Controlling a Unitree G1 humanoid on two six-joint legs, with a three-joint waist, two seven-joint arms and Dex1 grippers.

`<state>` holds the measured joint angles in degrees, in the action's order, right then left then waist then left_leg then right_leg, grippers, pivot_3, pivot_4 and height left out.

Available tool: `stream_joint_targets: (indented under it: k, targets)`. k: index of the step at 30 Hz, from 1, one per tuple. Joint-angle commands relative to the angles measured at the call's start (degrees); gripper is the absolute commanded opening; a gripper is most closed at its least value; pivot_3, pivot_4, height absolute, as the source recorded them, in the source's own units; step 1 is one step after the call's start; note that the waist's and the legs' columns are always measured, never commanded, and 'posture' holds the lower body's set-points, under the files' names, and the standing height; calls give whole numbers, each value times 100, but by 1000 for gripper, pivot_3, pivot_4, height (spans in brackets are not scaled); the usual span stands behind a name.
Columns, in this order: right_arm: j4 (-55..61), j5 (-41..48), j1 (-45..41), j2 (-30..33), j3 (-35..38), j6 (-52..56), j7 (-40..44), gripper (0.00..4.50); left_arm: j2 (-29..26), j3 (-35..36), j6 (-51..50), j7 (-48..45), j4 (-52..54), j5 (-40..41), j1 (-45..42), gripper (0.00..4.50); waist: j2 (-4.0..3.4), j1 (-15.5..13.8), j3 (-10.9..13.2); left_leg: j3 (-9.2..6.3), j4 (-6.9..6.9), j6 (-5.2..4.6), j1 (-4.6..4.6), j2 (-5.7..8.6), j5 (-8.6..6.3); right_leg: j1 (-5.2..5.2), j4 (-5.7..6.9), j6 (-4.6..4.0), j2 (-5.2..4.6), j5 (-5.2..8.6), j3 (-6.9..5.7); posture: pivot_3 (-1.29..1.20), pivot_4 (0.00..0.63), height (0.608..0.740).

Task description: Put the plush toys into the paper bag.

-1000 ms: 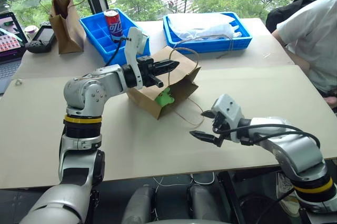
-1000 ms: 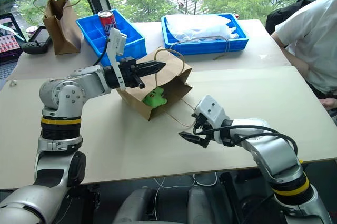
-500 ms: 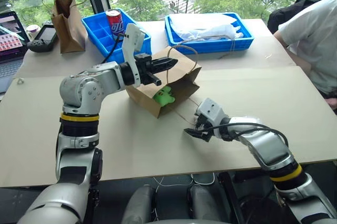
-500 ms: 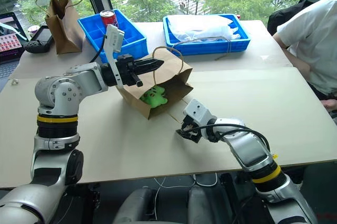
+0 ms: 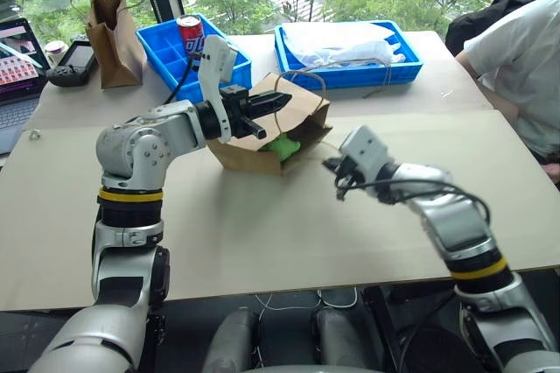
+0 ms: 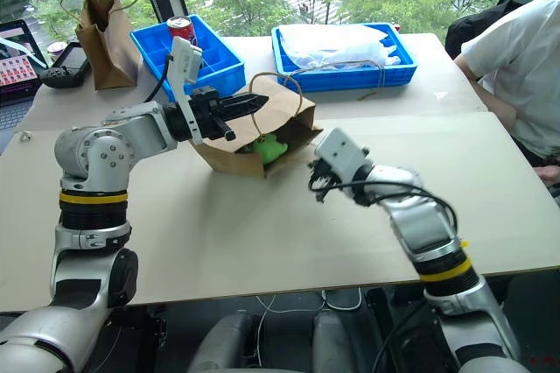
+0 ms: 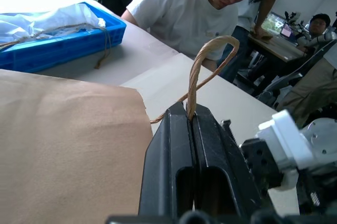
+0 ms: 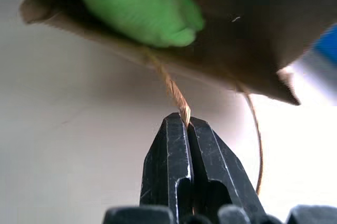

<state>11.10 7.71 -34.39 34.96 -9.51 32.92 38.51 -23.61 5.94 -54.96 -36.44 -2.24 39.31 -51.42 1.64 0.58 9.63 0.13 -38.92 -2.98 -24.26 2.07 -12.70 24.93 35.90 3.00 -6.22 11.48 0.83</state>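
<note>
At the far left of the bench [image 5: 262, 242] a laptop [image 5: 16, 66] sits by a dark handheld device [image 5: 68, 62], and just beside these a narrow brown bag [image 5: 114, 36] stands upright with its mouth open; what it holds cannot be seen. Next comes a blue bin [image 5: 179, 62] with compartments, a red can [image 5: 190, 38] standing in a rear one. In front of it the wide paper bag [image 5: 262, 132] lies tipped on its side, mouth toward the right, with the green toy [image 5: 284, 147] inside near the opening. The left pincer [image 5: 267, 103] is clenched on the bag's upper twine handle [image 7: 202, 69], above the bag. The right pincer [image 6: 317, 182], just right of the mouth, is clenched on the lower twine handle [image 8: 176, 98]. Behind, a blue tray [image 5: 350, 66] holds crumpled clear plastic [image 5: 337, 40]. At the right edge a person in a white shirt [image 5: 516, 49] sits beside the bench.
</note>
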Motion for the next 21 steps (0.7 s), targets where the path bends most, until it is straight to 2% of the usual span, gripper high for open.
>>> stream_joint_targets:
  k: [1, 5, 9, 15, 21]
  targets:
    - [451, 253, -620, 128, 295, -89, 334, 64, -250, 103, 426, -68, -99, -249, -475, 0, 0, 21, 0, 1, 1, 0, -2, -1, 0, 4, 2, 0, 2, 0, 0, 0, 150, 740]
    - [409, 324, -1206, 237, 197, -34, 702, 64, -560, -208, 716, -194, 37, -655, -483, 0, 0, 23, 0, 0, 8, 1, 1, -3, 0, 3, -1, -1, 4, 0, -1, 0, 150, 740]
    - [518, 501, -1521, 182, 138, 129, 954, 64, -380, 32, 297, 65, 492, -286, -202, 0, 0, -6, 0, 2, 7, -2, -4, -1, -2, 4, 0, -1, -2, 0, 0, 0, 150, 740]
    - [821, 682, -1400, 215, -51, 362, 1267, 64, -377, 182, -118, 304, 1065, -66, 333, 0, 0, 2, 0, -1, 5, -4, -6, -1, -3, 4, 3, 0, -4, -1, -2, 0, 150, 740]
    - [898, 645, -1256, 406, -112, 444, 1415, 64, -554, 246, -314, 307, 1210, 51, 419, 0, 0, -5, 0, -1, 2, -3, -5, 0, -2, 5, 3, -1, -4, -1, -1, 0, 150, 740]
